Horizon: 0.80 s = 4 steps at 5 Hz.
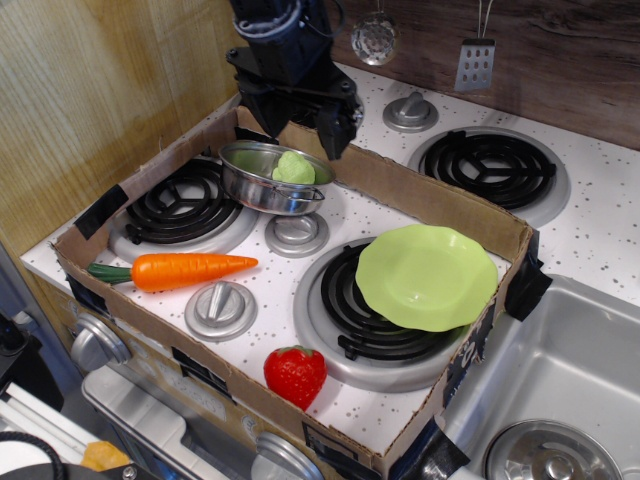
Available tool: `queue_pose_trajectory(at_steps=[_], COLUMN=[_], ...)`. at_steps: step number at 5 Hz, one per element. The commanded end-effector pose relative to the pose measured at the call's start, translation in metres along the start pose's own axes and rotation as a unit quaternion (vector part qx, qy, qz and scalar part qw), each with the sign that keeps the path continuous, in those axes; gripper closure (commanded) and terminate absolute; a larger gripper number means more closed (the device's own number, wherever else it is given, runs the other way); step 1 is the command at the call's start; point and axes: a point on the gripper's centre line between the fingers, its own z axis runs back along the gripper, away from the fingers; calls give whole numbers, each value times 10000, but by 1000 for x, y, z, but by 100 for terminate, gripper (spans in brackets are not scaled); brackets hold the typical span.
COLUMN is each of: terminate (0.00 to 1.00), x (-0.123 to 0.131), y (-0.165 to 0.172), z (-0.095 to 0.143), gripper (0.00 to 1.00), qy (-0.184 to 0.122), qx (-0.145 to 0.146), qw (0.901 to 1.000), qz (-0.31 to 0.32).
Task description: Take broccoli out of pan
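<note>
Broccoli (294,167), pale green and lumpy, sits in the shiny pan (250,184) beneath the wide-spread tool (297,127).

One camera looked down at an angle from the front. It sat fairly near the stove (560,240).

Toy stove tabletop (590,225): white with dark speckles, black coil burners set in grey rings. Low cardboard wall (440,205) fences the left part, patched with black tape at the corners. Left wall: light wood-grain panel (90,90). Far wall: dark brown wood-look board (570,60); a small grey grater (475,64) and a shiny round utensil (374,40) hang against it. Near right: stainless sink (560,400), with a round metal lid (548,455) in it. Lighting even; soft shadows.
</note>
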Motion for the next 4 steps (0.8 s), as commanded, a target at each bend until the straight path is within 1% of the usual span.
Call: queue_pose_trajectory(at_steps=[1,2,3,4], terminate=[0,0,0,0], x=[15,8,5,3], y=[27,35,43,46], z=[-5,-18,-26,-36], gripper=[0,0,0,0], qy=[-220,-200,-113,-156], qx=[153,143,65,-34], qw=[9996,9997,9998,9997], qz=[-20,92,116,184])
